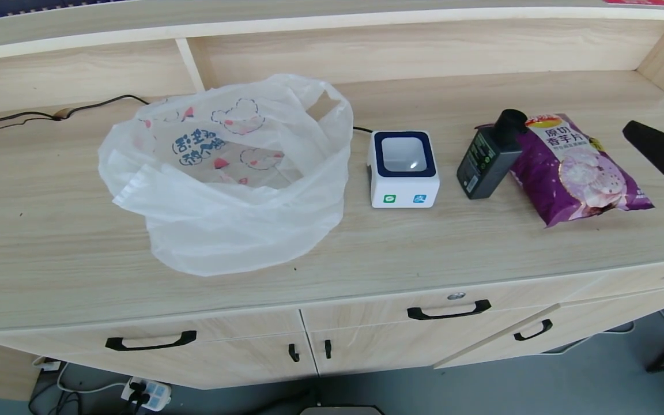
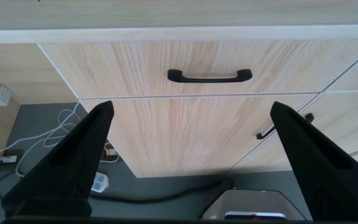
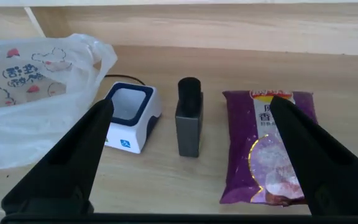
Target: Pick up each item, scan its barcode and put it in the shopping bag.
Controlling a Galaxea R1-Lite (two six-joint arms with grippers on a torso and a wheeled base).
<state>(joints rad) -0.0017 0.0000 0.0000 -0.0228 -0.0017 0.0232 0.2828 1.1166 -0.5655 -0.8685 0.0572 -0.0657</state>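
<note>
Head view: the white shopping bag [image 1: 222, 173] slumps on the left of the counter [image 1: 49, 259], mouth open; whether it holds anything cannot be told. Right of it sits the scanner [image 1: 404, 170], then a dark bottle [image 1: 490, 155] standing beside a purple snack packet [image 1: 580, 170].

Left wrist view: the left gripper [image 2: 192, 106] is released, fingers spread wide, facing a drawer [image 2: 166, 62].

Right wrist view: the right gripper [image 3: 191, 104] is likewise spread wide, hanging over the counter before the bottle and packet.

the counter [image 1: 49, 248] is pale wood grain, matt and smooth. the shopping bag [image 1: 222, 230] is thin translucent plastic, crinkled and faintly shiny. the scanner [image 1: 404, 178] is glossy white plastic. the crisp packet [image 1: 583, 173] is glossy purple film; the bottle [image 1: 485, 164] is perhaps dark matt plastic.
</note>
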